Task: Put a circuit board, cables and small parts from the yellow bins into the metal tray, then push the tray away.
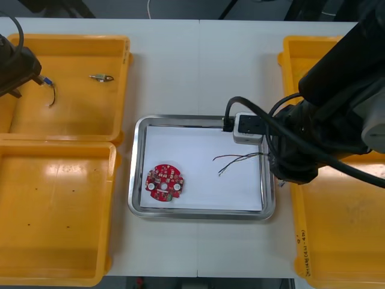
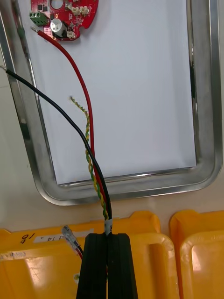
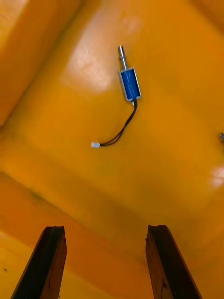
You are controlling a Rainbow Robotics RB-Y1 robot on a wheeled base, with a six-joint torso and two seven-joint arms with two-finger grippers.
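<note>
A round red circuit board [image 1: 165, 182] [image 2: 63, 16] lies in the white-lined metal tray [image 1: 137, 168], near its left side. My right gripper [image 2: 108, 236] is shut on a bundle of cables [image 2: 91, 154]: one red, one black, one twisted yellow and green. It is held just above the tray's right rim [image 2: 140, 184], and the cables [image 1: 240, 159] trail over the white lining toward the board. My left gripper [image 3: 109, 247] hangs open over the far left yellow bin [image 1: 114, 90]. A small blue metal part [image 3: 129, 81] [image 1: 45, 81] with a thin black lead lies ahead of its fingers.
Another small metal part [image 1: 101, 77] lies in the same far left bin. The near left bin [image 1: 60, 211] holds nothing visible. My right arm [image 1: 337, 120] covers much of the right bins [image 1: 337, 241]. Bare table [image 1: 198, 66] lies beyond the tray.
</note>
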